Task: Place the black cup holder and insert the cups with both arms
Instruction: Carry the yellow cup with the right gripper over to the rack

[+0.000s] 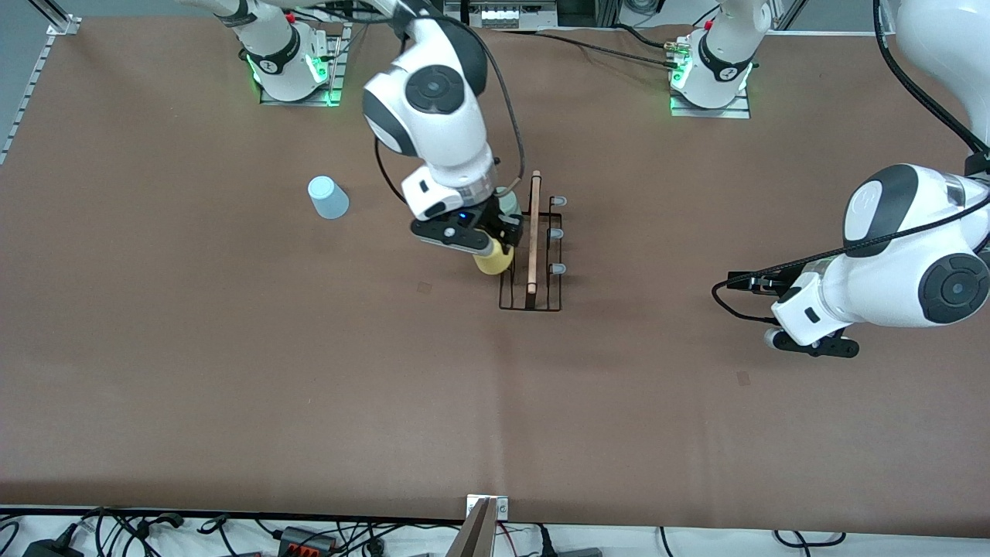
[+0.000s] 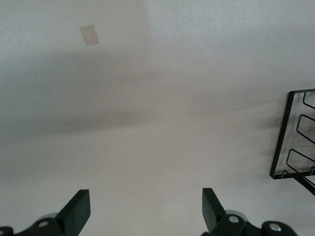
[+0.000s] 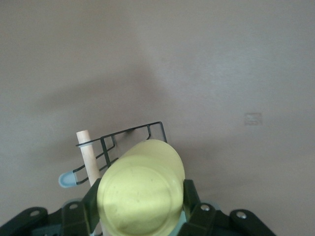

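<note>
Left gripper [image 2: 145, 211], jaws wide and empty, waits; right gripper [image 3: 142, 209] clamps yellow cup [image 1: 493, 260] beside rack [image 1: 532, 255], partly hiding green cup [image 1: 507, 199]; blue cup [image 1: 328, 196] apart.

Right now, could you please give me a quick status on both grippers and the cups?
Right gripper shut on yellow cup, at the holder. Left gripper open, waiting over bare table. Blue cup not yet racked. Nothing blocking.

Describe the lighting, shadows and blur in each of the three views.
Front view: even overhead light, sharp, green glow at both arm bases. Left wrist view: washed-out pale table, soft dark shadow band, black cup holder slightly smeared at the edge. Right wrist view: yellow cup close and soft in the right gripper, broad shadow above the rack.
</note>
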`<state>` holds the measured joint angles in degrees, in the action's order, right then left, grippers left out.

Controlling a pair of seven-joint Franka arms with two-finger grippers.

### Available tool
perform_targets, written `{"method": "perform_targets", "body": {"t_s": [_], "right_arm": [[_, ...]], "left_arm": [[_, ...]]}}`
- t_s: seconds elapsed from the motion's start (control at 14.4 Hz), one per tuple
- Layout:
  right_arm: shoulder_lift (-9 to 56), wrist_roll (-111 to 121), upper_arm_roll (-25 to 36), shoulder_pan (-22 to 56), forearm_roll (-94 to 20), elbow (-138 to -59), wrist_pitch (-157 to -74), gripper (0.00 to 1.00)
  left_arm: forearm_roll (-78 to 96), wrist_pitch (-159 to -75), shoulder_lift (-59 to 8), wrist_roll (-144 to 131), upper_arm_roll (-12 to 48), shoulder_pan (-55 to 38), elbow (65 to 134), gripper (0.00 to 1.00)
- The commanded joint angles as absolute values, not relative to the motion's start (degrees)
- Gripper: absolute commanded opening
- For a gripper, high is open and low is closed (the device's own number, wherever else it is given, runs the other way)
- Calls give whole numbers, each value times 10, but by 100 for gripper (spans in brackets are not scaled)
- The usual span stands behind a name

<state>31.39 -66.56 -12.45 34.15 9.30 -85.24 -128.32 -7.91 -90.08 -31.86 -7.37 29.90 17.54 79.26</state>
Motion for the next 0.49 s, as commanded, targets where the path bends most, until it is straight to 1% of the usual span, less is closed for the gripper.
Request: {"method": "perform_targets", "body": {"t_s": [0.0, 0.14, 0.21, 0.28, 0.35, 0.42], "right_arm": [[341, -673, -118, 350, 112, -829, -1292, 0], [350, -674, -117, 357, 113, -829, -1295, 1], [354, -674, -117, 359, 113, -829, -1295, 7], [357, -673, -117, 359, 113, -830, -1295, 41], [360, -674, -116, 359, 113, -830, -1296, 99], [360, -665, -112, 359, 114, -830, -1296, 100]], "left_arm": [[-75, -901, -321, -62, 299, 178, 786, 100], [-76, -899, -320, -63, 295, 181, 774, 100], [-79, -897, -320, -65, 294, 182, 769, 100], [-81, -896, -318, -65, 294, 184, 766, 100], [-81, -896, -318, -64, 293, 191, 766, 100], [-79, -896, -319, -64, 293, 197, 766, 100]]}}
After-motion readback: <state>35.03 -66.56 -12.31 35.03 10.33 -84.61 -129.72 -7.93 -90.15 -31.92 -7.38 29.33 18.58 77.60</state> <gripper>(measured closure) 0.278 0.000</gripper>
